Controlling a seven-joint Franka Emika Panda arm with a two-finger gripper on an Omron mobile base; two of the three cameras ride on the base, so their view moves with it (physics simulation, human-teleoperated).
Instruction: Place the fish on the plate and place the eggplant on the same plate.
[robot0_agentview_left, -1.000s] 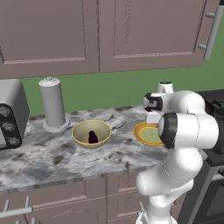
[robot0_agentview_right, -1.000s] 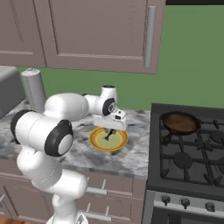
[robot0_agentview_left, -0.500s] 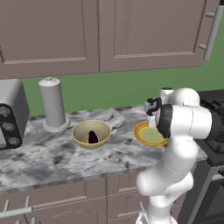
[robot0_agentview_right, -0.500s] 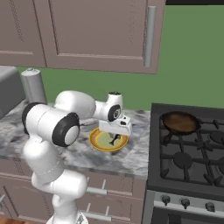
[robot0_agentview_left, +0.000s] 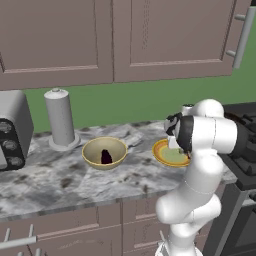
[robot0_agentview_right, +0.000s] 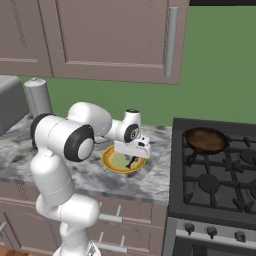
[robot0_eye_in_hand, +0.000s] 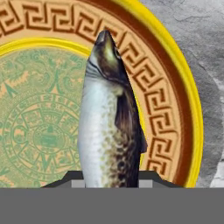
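Jaws clamp narrowly on the fish (robot0_eye_in_hand: 109, 118), which hangs at frame centre over the plate (robot0_eye_in_hand: 175, 113), positioned for release; the eggplant (robot0_agentview_left: 106, 156) waits in the bowl (robot0_agentview_left: 89, 151) centre-left.

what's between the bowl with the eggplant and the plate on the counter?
Bare marbled counter in the left base view; the bowl holding the eggplant and the plate stand apart.

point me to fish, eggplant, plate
Slender silvery-grey fish (robot0_eye_in_hand: 109, 127): hand view, mid-body.
Small dark purple eggplant (robot0_agentview_left: 106, 157): left base view, its middle.
Round plate, orange-yellow rim (robot0_agentview_right: 108, 161): right base view, left rim.
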